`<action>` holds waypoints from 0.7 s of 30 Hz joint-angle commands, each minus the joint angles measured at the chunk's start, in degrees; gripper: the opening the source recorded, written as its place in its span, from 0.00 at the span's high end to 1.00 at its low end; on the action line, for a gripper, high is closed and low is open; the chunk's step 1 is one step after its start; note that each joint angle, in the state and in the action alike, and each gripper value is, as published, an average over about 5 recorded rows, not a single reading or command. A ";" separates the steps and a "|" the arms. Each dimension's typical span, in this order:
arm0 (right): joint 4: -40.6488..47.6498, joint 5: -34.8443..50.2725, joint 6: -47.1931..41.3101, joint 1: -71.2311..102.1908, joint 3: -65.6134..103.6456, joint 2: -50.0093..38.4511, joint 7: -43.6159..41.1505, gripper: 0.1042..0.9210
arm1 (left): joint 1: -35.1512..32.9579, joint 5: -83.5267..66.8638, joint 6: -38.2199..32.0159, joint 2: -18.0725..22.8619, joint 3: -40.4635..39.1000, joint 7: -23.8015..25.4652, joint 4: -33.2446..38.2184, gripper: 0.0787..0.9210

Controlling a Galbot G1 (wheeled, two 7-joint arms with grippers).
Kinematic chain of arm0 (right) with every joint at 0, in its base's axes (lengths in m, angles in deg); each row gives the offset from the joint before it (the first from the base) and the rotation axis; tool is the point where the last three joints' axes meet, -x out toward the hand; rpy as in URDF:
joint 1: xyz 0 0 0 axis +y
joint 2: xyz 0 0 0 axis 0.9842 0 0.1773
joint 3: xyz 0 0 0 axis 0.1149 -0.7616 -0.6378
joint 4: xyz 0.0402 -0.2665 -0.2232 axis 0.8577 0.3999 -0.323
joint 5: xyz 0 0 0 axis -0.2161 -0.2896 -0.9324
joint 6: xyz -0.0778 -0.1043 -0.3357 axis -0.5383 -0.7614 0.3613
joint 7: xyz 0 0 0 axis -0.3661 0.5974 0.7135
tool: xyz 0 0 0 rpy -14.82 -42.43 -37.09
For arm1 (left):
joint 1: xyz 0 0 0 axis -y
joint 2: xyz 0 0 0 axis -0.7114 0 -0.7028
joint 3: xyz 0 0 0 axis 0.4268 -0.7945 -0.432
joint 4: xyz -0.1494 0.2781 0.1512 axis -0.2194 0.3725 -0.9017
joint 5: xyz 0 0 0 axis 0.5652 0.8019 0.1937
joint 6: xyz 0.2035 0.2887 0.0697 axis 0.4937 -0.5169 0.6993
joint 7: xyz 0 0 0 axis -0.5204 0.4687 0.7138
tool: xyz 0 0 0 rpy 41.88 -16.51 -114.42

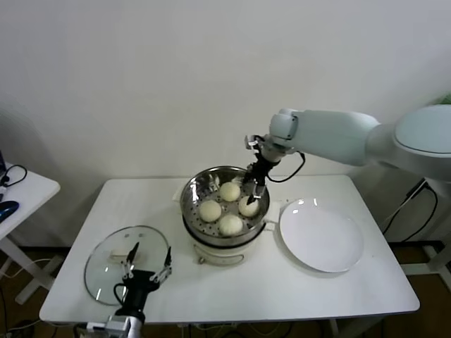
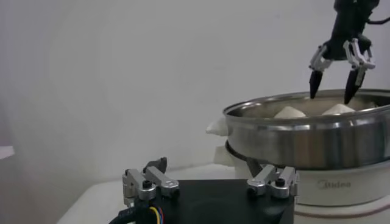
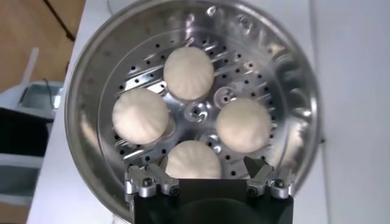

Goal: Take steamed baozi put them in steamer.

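The steamer is a shiny steel basket on a white cooker base at the table's middle. Several cream-white baozi lie on its perforated bottom, among them ones at the back, the left and the front. My right gripper hangs open and empty just above the right-hand baozi, its fingertips near rim height. In the right wrist view that baozi lies between the open fingers. My left gripper is open and empty, parked low at the front left.
A flat white plate lies right of the steamer. A round glass lid lies at the front left under the left gripper. In the left wrist view the steamer and the right gripper show beyond it.
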 commanded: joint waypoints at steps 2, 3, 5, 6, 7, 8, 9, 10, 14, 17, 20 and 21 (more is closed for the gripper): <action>-5.43 -11.11 0.95 4.76 20.92 -14.49 9.91 0.12 | 1.13 -0.04 0.24 -0.05 0.63 -0.39 -0.55 0.12; -6.75 -12.20 0.58 5.79 22.90 -16.03 10.90 0.12 | 1.37 -0.15 0.39 -0.03 0.80 -0.44 -0.59 0.12; -9.31 -15.74 0.24 8.09 27.52 -18.90 12.01 0.12 | 1.73 -0.57 0.82 0.10 1.14 -0.46 -0.33 0.12; -10.46 -17.24 0.14 9.44 29.93 -20.30 12.42 0.12 | 1.90 -0.76 1.04 0.21 1.34 -0.44 -0.08 0.12; -11.50 -18.64 0.03 10.63 32.24 -21.57 12.85 0.12 | 2.05 -0.90 1.20 0.33 1.55 -0.41 0.17 0.12; -12.32 -19.74 -0.04 11.80 34.51 -22.68 13.31 0.12 | 2.18 -0.99 1.29 0.44 1.76 -0.38 0.35 0.12; -13.24 -20.31 -0.16 13.23 37.07 -23.93 14.25 0.12 | 2.36 -1.06 1.34 0.52 2.02 -0.33 0.45 0.12; -14.09 -20.72 -0.26 14.59 39.64 -25.11 15.31 0.12 | 2.53 -1.10 1.35 0.57 2.25 -0.26 0.46 0.12; -18.70 -23.48 -0.50 21.76 49.71 -30.41 20.23 0.12 | 2.68 -1.19 1.47 0.52 3.42 1.61 0.63 0.12; -21.58 -26.49 0.92 30.05 58.45 -34.55 23.42 0.12 | 2.11 -1.02 1.20 0.62 3.98 4.04 1.18 0.12; -23.87 -28.58 2.91 41.05 69.51 -38.09 26.64 0.12 | 1.71 -0.87 0.97 1.18 4.05 5.02 1.54 0.12; -24.63 -28.90 3.48 44.86 73.54 -38.99 27.65 0.12 | 1.67 -0.84 1.00 1.34 4.07 5.13 1.63 0.12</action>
